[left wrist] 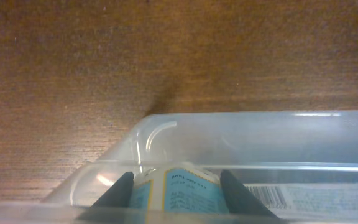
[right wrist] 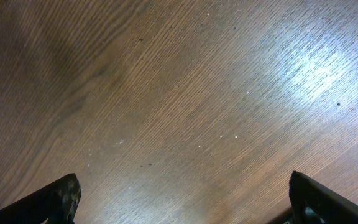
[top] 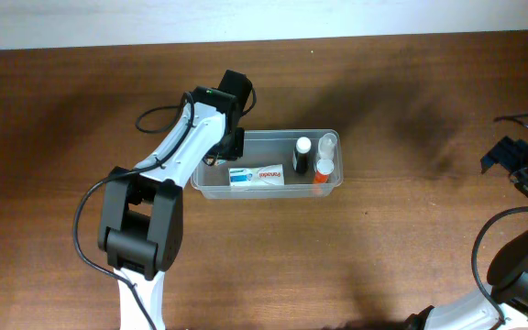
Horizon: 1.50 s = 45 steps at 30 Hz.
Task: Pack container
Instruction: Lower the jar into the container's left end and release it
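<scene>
The clear rectangular plastic container (top: 273, 136) sits mid-way across the brown wooden tabletop (top: 383, 238). Inside it lie a blue-and-white box (top: 257, 176) and, at the right end, three small white-capped bottles (top: 324, 167). My left claw (left wrist: 176, 175) reaches into the container's left end, with its fingers on either side of another item, blue and cream. They grip it. My right claw (right wrist: 184, 180) hangs wide open over bare wood.

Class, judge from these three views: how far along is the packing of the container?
Done: the box and three bottles lie inside the container. In hand: the left end effector grips a separate blue-and-cream item. The right end effector hangs open over the table. Left: nothing else unpacked shows, so probably only letting go and pulling back.
</scene>
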Motion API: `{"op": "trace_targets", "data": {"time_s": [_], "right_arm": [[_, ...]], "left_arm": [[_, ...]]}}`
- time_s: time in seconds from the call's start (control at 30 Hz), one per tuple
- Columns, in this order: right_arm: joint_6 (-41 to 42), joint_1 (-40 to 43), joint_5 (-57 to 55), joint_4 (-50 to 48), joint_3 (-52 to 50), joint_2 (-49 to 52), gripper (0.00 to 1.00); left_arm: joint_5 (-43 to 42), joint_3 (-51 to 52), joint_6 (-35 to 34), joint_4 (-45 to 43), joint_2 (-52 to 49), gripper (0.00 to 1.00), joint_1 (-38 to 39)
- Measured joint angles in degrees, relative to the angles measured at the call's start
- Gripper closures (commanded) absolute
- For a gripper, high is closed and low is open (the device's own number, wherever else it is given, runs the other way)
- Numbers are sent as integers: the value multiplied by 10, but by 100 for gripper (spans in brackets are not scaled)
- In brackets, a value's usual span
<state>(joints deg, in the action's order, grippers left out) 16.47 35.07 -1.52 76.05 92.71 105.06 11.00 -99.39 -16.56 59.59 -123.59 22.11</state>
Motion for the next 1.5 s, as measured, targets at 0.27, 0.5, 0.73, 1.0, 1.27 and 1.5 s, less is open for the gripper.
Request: {"op": "trace_targets", "data": {"time_s": [0.27,0.5,0.73,1.0,1.27,1.5], "right_arm": [[0,0,0,0,0,0,2],[0,0,0,0,0,0,2],[0,0,0,0,0,0,2],[0,0,0,0,0,0,2],[0,0,0,0,0,0,2],[0,0,0,0,0,0,2]], "left_arm": [[0,40,-15,-35,0,81,0],[0,58,-19,-48,0,82,0],[0,61,-26,-50,0,81,0],[0,61,-26,-50,0,74,0],[0,61,-26,-50,0,69,0],[0,61,-26,-52,0,65,0]]}}
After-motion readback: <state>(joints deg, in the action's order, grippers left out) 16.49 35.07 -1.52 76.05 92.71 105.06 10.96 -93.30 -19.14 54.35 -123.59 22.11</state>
